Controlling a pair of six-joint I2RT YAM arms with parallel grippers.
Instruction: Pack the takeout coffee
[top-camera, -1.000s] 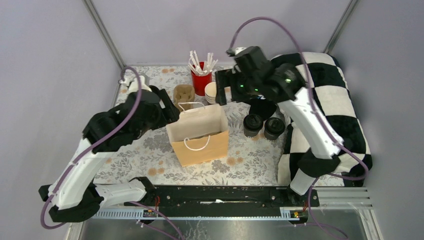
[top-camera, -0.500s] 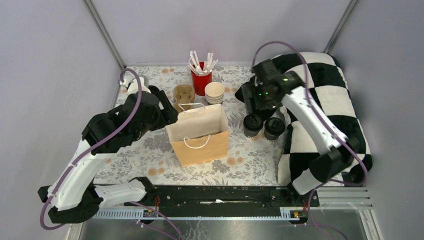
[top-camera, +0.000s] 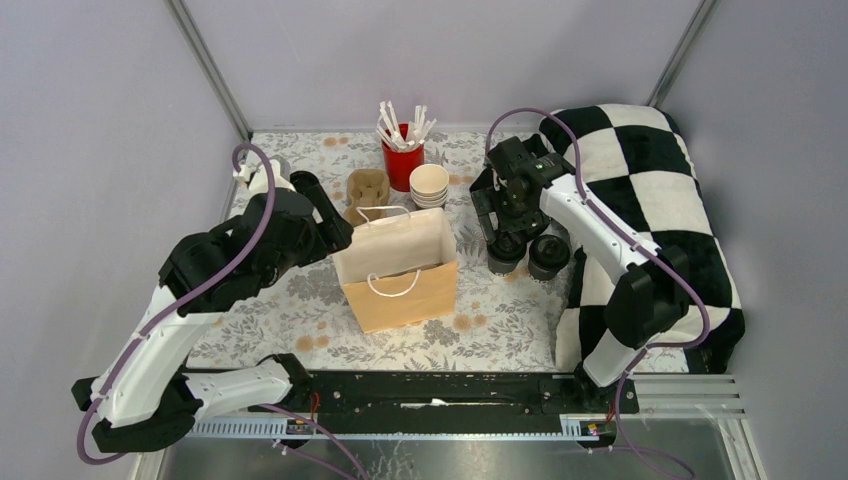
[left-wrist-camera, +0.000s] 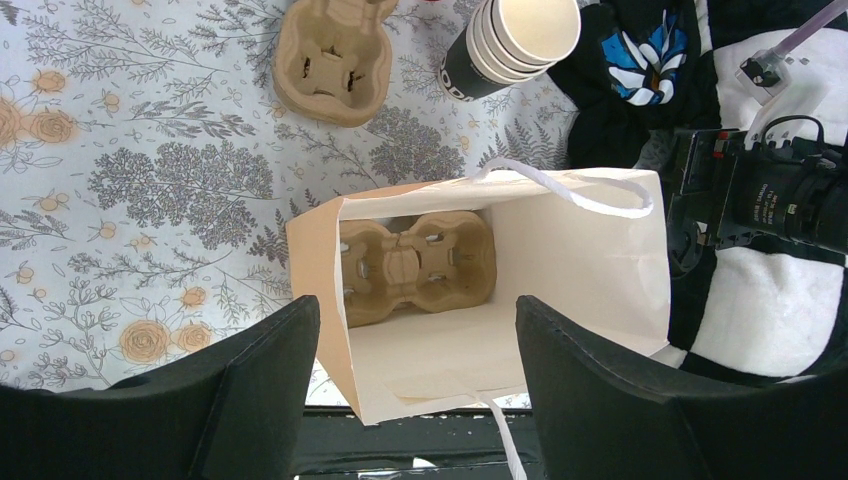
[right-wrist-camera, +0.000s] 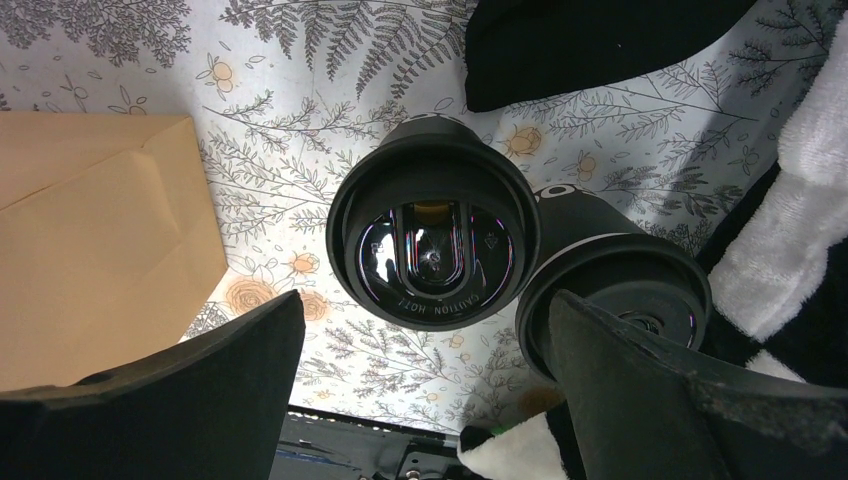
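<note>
Right gripper (right-wrist-camera: 425, 308), fingers spread wide, hangs over the left lidded cup (right-wrist-camera: 433, 248), one finger on each side and neither touching it. The right lidded cup (right-wrist-camera: 622, 295) stands just beside it, leaving little room between, hard against the checkered blanket (right-wrist-camera: 812, 150). A strip of bare tablecloth (right-wrist-camera: 300, 120) separates the cups from the paper bag (left-wrist-camera: 585, 255). Left gripper (left-wrist-camera: 418, 305), also spread, hovers up beside the bag's left edge, tilted toward its open mouth. A cardboard carrier (left-wrist-camera: 415, 262) lies inside.
</note>
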